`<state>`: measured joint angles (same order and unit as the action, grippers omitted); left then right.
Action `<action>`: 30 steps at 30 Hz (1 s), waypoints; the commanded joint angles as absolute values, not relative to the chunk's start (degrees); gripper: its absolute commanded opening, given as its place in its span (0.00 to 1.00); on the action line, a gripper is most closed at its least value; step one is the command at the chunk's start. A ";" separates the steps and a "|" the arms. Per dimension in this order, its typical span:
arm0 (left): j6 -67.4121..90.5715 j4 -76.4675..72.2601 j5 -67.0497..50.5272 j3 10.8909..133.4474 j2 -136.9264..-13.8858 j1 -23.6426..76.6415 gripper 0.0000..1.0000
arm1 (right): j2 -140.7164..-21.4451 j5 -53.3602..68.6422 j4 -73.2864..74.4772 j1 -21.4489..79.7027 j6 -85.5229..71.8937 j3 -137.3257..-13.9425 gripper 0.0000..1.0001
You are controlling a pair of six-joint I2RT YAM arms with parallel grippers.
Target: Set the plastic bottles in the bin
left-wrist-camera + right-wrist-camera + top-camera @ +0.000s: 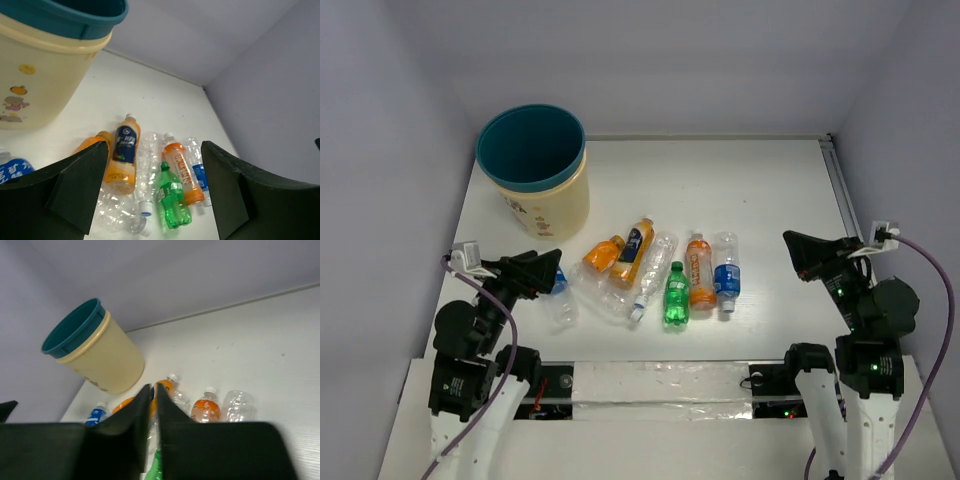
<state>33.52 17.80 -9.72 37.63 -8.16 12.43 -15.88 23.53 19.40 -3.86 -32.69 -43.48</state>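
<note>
The bin (532, 170), with teal rim and cream wall, stands at the back left; it also shows in the left wrist view (45, 85) and the right wrist view (100, 355). Several plastic bottles lie in a row mid-table: a small orange one (603, 254), an orange one with a dark label (634, 250), a clear one (655, 275), a green one (676, 295), an orange one (699, 270) and a clear blue-labelled one (726, 272). My left gripper (535, 270) is open and empty, above another blue-labelled bottle (558, 295). My right gripper (800, 252) is shut and empty, right of the row.
Pale walls close in the table at the left, back and right. A metal rail (840, 190) runs along the right edge. A shiny taped strip (660, 385) lies along the near edge between the arm bases.
</note>
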 commanded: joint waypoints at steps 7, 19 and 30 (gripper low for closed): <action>37.44 29.43 -3.78 40.60 -15.46 12.74 0.47 | -20.82 31.11 10.11 -4.13 -35.33 -37.27 0.00; 37.88 42.53 4.56 42.71 -30.92 12.74 0.00 | -24.52 25.58 5.19 4.39 -32.88 -31.38 0.00; 42.62 41.50 8.61 42.45 -46.56 12.74 0.91 | -32.26 18.64 -1.15 10.55 -29.80 -29.27 0.13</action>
